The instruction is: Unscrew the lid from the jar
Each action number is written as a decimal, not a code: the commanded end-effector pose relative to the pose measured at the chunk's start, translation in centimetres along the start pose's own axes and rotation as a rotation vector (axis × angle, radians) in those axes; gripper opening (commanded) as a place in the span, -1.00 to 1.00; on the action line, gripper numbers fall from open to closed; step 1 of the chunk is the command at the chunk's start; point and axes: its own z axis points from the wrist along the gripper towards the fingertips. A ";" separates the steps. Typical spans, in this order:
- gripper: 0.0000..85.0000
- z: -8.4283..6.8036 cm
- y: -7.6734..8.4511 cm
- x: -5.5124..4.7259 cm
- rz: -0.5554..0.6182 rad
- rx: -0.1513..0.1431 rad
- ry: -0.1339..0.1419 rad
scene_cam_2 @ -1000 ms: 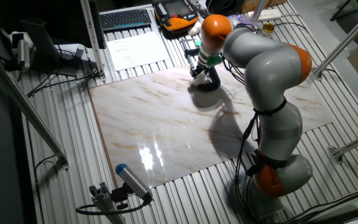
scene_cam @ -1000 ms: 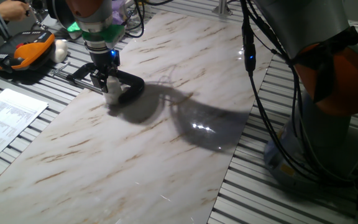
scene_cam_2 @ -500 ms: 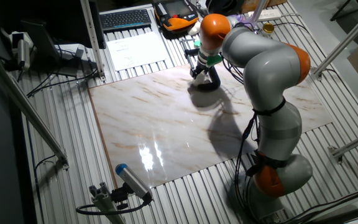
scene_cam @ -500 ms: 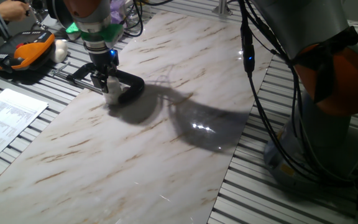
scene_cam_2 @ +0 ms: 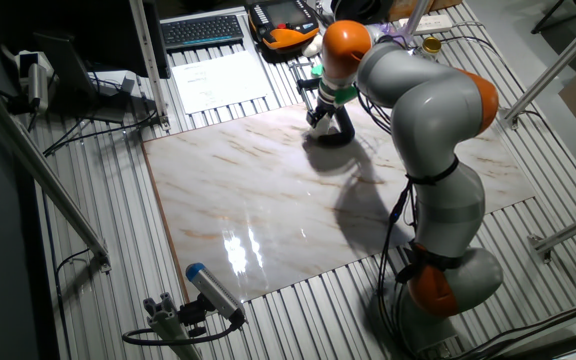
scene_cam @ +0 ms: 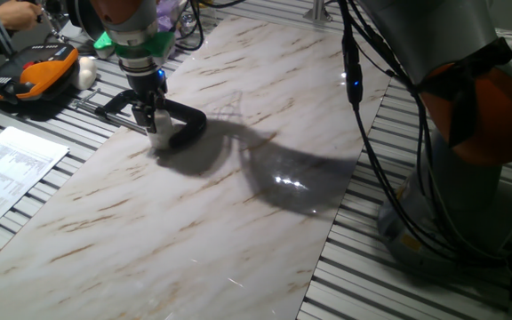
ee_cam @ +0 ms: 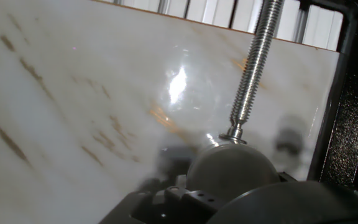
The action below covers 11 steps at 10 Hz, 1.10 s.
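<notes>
Translucent white jar [scene_cam: 161,135] stood near far edge of marble surface [scene_cam: 238,204], inside black clamp [scene_cam: 180,124]. Gripper [scene_cam: 152,120] down over it; jaws' state unclear. Judged light, smooth, slippery; grip lid rim.

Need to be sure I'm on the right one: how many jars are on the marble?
1. The jar stands in the black clamp at the marble's far edge, with the gripper on its top. None other shows, though the arm hides some surface.
</notes>
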 end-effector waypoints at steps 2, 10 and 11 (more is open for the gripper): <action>0.20 0.0 0.0 0.0 -0.036 0.002 0.005; 0.20 -0.1 0.0 0.0 -0.134 -0.011 0.003; 0.20 -0.1 0.0 0.0 -0.123 -0.010 -0.006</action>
